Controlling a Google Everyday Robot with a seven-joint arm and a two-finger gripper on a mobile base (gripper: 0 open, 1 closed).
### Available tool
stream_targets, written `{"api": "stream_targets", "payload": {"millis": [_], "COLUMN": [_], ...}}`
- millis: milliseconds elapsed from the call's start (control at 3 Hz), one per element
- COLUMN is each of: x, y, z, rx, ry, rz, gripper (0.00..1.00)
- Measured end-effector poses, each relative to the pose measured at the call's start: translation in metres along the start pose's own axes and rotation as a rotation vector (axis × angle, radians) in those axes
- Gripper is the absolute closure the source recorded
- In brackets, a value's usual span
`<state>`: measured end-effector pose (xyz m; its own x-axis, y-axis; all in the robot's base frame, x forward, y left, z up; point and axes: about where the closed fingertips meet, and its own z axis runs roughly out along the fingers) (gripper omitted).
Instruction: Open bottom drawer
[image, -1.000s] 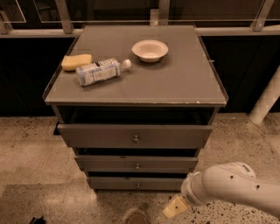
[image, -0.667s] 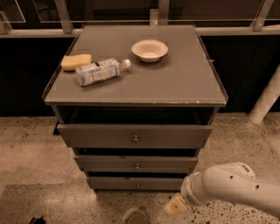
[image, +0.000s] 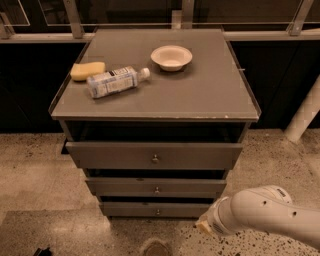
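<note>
1. Gripper (image: 203, 226) sits at the lower right of the frame, on the end of the white arm (image: 265, 215). It is low over the speckled floor (image: 40, 165), just right of the cabinet's foot. Whether it is open or closed cannot be told, and nothing shows in its hold.
2. The bottom drawer (image: 130, 210) is at the lower centre, the lowest of three grey fronts. Its small knob (image: 158, 212) lies left of the gripper and apart from it.
3. Since a second ago the gripper has stayed at about the same height. The drawer front has not moved.
4. By my judgement the reach is under way and the pull not begun, so the gripper must yet travel leftward to the knob.
5. The sponge (image: 87, 70), bottle (image: 116, 81) and bowl (image: 171, 57) lie on the cabinet top (image: 210, 95), unmoved.
</note>
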<state>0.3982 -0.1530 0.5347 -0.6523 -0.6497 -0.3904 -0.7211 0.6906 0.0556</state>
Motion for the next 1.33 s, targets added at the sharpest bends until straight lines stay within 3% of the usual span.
{"api": "stream_targets", "payload": {"millis": [333, 667, 1000, 1333], "x": [0.000, 0.000, 0.010, 0.035], "y": [0.000, 0.000, 0.009, 0.009], "z": [0.000, 0.000, 0.018, 0.064], "rx": [0.000, 0.000, -0.025, -0.049], "ry": [0.000, 0.000, -0.044, -0.104], "rz": [0.000, 0.000, 0.042, 0.122], "gripper": [0.89, 1.00, 1.00, 1.00]}}
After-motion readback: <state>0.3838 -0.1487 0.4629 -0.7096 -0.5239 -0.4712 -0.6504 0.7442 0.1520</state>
